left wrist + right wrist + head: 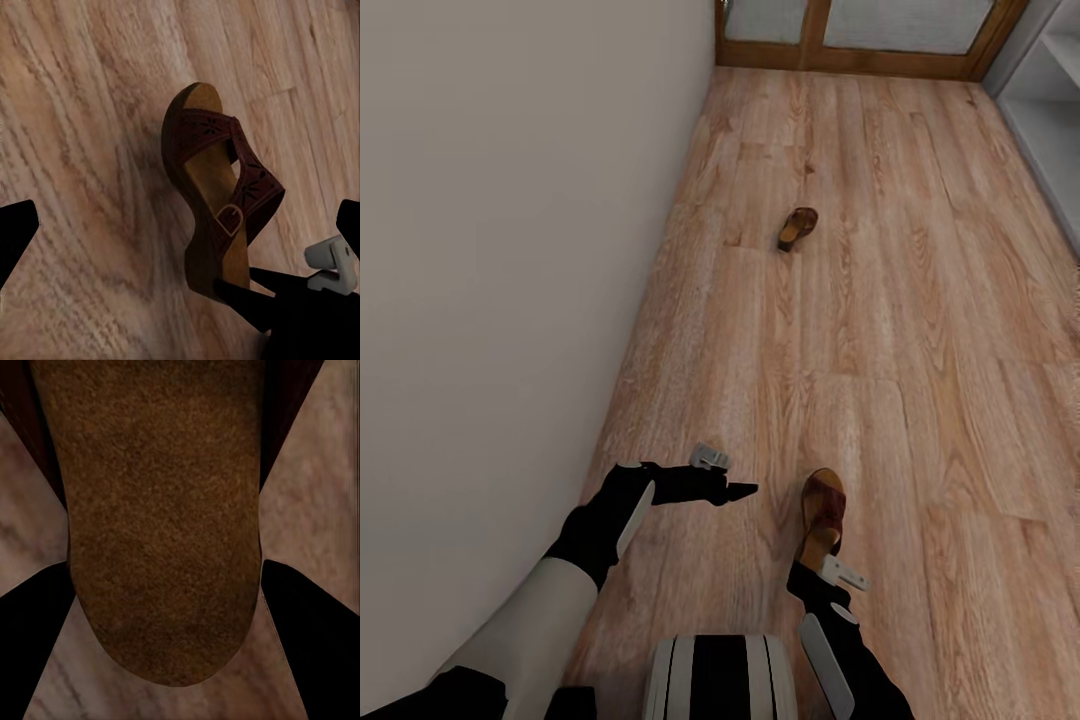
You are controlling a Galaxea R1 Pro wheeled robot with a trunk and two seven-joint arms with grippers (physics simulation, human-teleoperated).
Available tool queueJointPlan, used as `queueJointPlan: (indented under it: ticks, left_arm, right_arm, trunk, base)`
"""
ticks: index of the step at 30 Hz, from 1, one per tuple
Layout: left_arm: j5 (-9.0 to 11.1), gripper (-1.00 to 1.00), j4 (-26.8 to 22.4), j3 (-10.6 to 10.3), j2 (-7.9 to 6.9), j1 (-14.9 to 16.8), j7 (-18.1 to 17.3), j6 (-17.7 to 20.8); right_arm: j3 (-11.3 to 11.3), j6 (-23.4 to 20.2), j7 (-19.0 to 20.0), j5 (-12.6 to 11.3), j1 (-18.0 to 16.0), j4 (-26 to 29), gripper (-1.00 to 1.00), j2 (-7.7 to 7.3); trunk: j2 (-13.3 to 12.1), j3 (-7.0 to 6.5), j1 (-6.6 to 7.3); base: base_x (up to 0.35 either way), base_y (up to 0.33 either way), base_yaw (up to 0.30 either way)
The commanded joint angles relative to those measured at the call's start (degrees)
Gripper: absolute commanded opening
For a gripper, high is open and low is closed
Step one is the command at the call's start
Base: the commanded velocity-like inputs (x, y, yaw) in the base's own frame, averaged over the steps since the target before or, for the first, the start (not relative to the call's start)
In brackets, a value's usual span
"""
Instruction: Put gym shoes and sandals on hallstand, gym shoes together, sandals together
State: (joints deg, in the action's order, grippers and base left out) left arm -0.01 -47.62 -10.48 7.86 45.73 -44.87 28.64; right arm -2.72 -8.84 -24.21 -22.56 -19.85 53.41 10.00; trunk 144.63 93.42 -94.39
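A brown sandal with a tan footbed lies on the wood-plank corridor floor close in front of me. My right gripper is shut on its heel, one finger against each side; the right wrist view has the footbed between the two dark fingers. Left of the sandal and apart from it, my left gripper hovers open and holds nothing. Its wrist view looks down on the same sandal and on my right gripper at the heel. A second sandal lies farther up the corridor.
A plain white wall runs along the left. A wood-framed door closes the far end. The edge of a white shelf unit shows at the upper right. Open floor lies between the two sandals.
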Motion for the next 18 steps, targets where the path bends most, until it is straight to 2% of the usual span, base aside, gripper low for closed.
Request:
queueJointPlan:
  ticks: [1,5,10,15,17,18]
  left_arm:
    - [-0.1,1.0,0.0,0.1,-0.2,0.0,-0.1,0.4]
    - [0.0,1.0,0.0,0.1,-1.42,-0.3,0.1,0.2]
    - [0.3,1.0,-0.1,0.2,-3.96,-0.6,0.1,0.1]
    - [0.2,1.0,-0.1,0.2,-4.73,-0.9,0.1,0.0]
    - [0.3,1.0,-0.1,1.0,-5.93,-1.7,0.1,0.0]
    - [0.4,1.0,-0.1,1.2,-6.1,-1.7,0.1,0.0]
  right_arm:
    - [-0.1,-0.3,-0.3,-0.2,0.0,0.0,-1.0,0.0]
    - [-0.1,-0.2,-0.3,0.0,0.0,-0.1,-1.0,0.0]
    - [-0.2,-0.2,-0.2,0.4,0.0,-0.1,-1.0,0.0]
    - [-0.2,-0.1,-0.1,0.7,0.0,-0.1,-1.0,0.0]
    - [-0.3,-0.1,-0.2,4.5,0.0,0.0,-1.0,0.0]
    - [-0.3,0.0,-0.2,5.4,0.0,-0.1,-1.0,0.0]
  trunk:
    - [0.0,-0.06,0.01]
    - [0.0,-0.4,0.01]
    - [0.0,-0.83,0.01]
    - [0.0,-1.27,0.01]
    - [0.0,-1.44,0.01]
    - [0.0,-1.53,0.01]
  base:
    - [0.0,0.0,-0.122]
    - [0.0,0.0,-0.122]
    - [0.0,0.0,-0.122]
    - [0.0,0.0,-0.122]
    - [0.0,0.0,-0.065]
    - [0.0,0.0,-0.04]
